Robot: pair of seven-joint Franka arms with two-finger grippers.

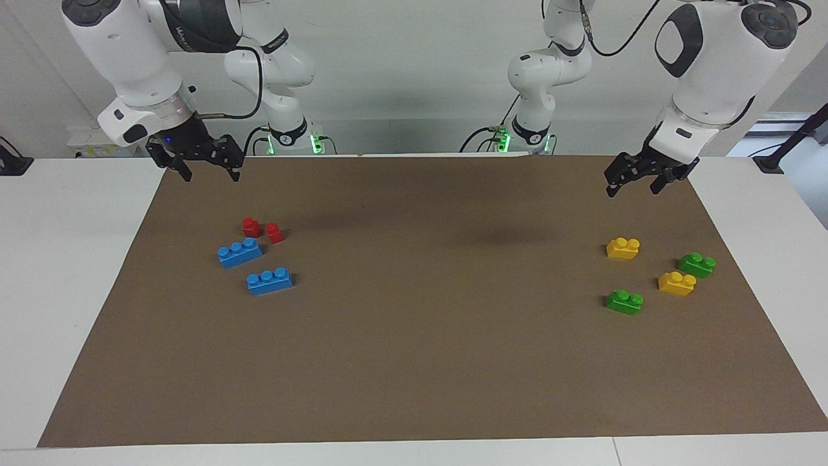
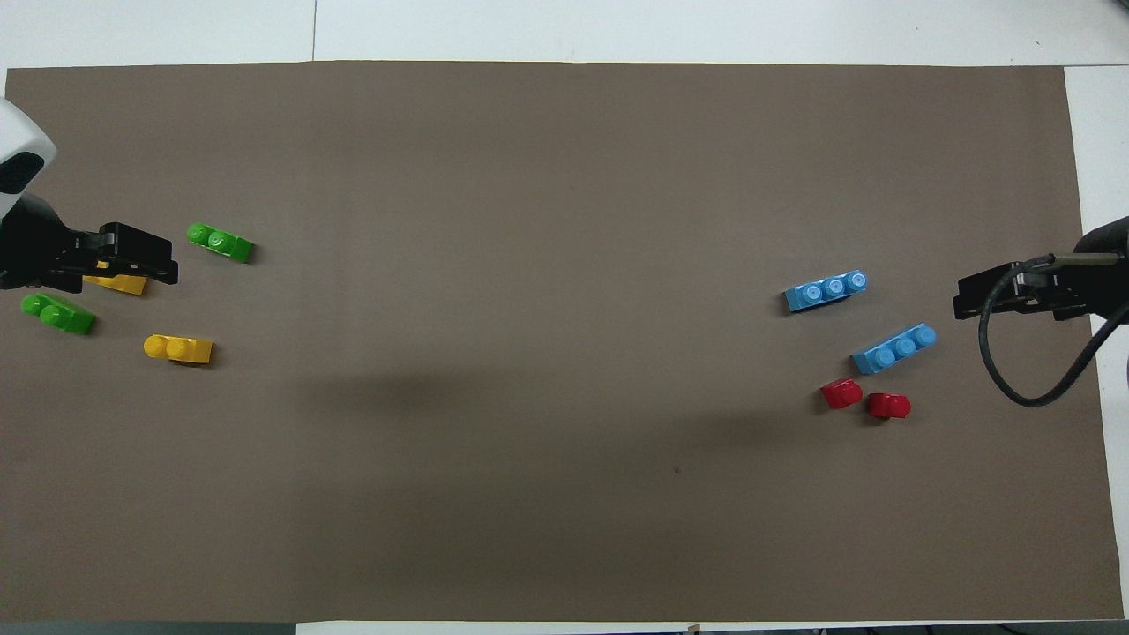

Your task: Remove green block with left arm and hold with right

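Two small green blocks lie on the brown mat at the left arm's end. One is farther from the robots. Its twin lies nearer the mat's end edge. Both sit free among two yellow blocks. My left gripper is open and empty, raised over the mat above these blocks. In the overhead view it covers part of one yellow block. My right gripper is open and empty, raised over the mat at the right arm's end.
One yellow block lies nearest the robots, the other between the green ones. Two blue three-stud bricks and two small red blocks lie at the right arm's end.
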